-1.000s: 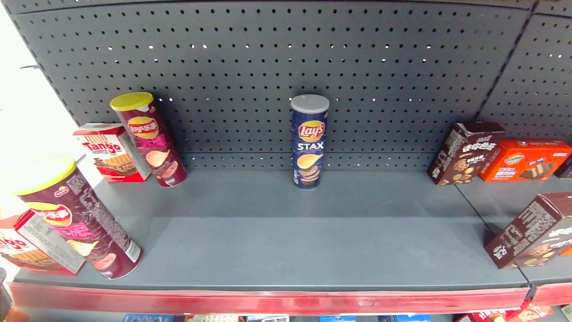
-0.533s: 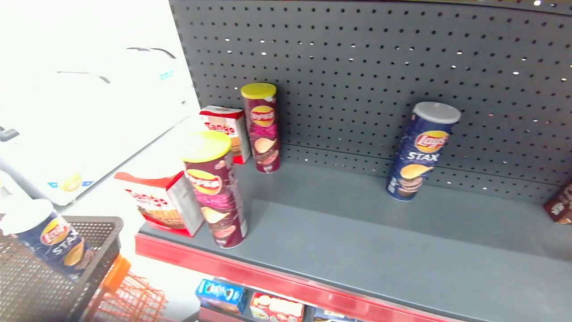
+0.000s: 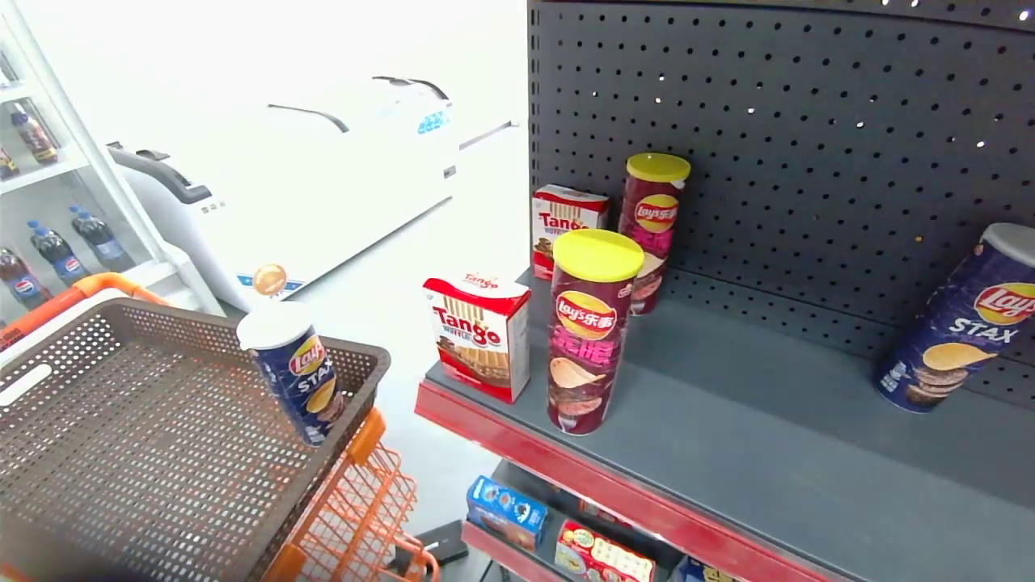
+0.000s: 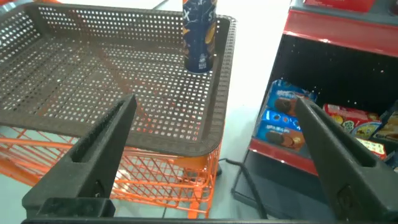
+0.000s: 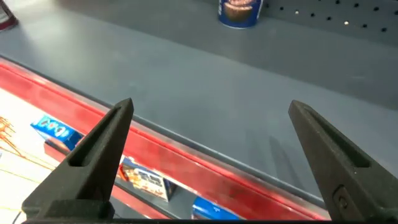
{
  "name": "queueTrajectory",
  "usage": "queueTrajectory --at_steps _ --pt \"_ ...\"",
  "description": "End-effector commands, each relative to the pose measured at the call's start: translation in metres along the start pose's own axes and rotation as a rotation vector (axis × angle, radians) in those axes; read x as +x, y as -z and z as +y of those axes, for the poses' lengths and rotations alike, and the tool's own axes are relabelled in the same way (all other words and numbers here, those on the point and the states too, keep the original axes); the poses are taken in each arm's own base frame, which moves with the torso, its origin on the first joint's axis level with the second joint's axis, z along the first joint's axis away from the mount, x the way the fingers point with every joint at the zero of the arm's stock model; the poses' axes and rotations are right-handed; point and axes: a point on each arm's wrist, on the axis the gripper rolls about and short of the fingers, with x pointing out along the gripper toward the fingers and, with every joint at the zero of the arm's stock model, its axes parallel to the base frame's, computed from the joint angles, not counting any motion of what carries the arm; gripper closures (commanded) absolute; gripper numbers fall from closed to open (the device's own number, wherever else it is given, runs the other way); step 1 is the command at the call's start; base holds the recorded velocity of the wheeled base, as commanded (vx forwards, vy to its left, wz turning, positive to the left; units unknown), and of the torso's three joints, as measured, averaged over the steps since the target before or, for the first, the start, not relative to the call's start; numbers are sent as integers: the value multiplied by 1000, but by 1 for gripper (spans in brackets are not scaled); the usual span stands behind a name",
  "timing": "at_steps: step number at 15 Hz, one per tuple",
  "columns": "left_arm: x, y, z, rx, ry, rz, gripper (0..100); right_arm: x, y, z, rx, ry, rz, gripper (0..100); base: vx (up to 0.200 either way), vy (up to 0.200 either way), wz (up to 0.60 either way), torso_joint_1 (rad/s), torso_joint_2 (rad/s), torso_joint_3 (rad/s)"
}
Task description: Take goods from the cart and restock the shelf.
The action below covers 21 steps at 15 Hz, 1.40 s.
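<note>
A blue chip can [image 3: 295,368] with a white lid stands upright in the cart's brown basket [image 3: 162,453], in the corner nearest the shelf [image 3: 728,436]. On the shelf a second blue can [image 3: 954,323] stands against the back panel, well apart from the front maroon can [image 3: 589,331], rear maroon can [image 3: 653,226], front wafer box [image 3: 477,347] and rear wafer box [image 3: 564,222] at the left end. The left gripper [image 4: 214,106] hangs above the basket's near edge, jaws spread wide and empty; the right gripper [image 5: 211,107], equally wide and empty, hangs over the shelf's front edge
</note>
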Motion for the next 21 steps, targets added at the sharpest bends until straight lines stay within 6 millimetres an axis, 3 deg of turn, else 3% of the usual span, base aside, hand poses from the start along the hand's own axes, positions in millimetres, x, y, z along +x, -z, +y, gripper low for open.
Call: queueTrajectory --at_steps 1,9,10,11,13,17,21 --pt "0 0 0 -1 0 2 0 0 0 0 -1 0 -1 0 0 0 0 0 0 0" --pt "0 0 0 2 6 2 0 0 0 0 -1 1 -1 0 0 0 0 0 0 0" --pt "-1 -5 0 6 9 -12 0 0 0 0 -1 0 -1 0 0 0 0 0 0 0" --pt "-6 -26 0 33 29 -63 0 0 0 0 -1 1 -1 0 0 0 0 0 0 0" --pt "5 -70 1 39 47 45 0 0 0 0 -1 1 -1 0 0 0 0 0 0 0" --pt "41 -85 1 41 108 206 0 0 0 0 -1 1 -1 0 0 0 0 0 0 0" --pt "105 -108 6 -12 28 280 0 0 0 0 -1 1 -1 0 0 0 0 0 0 0"
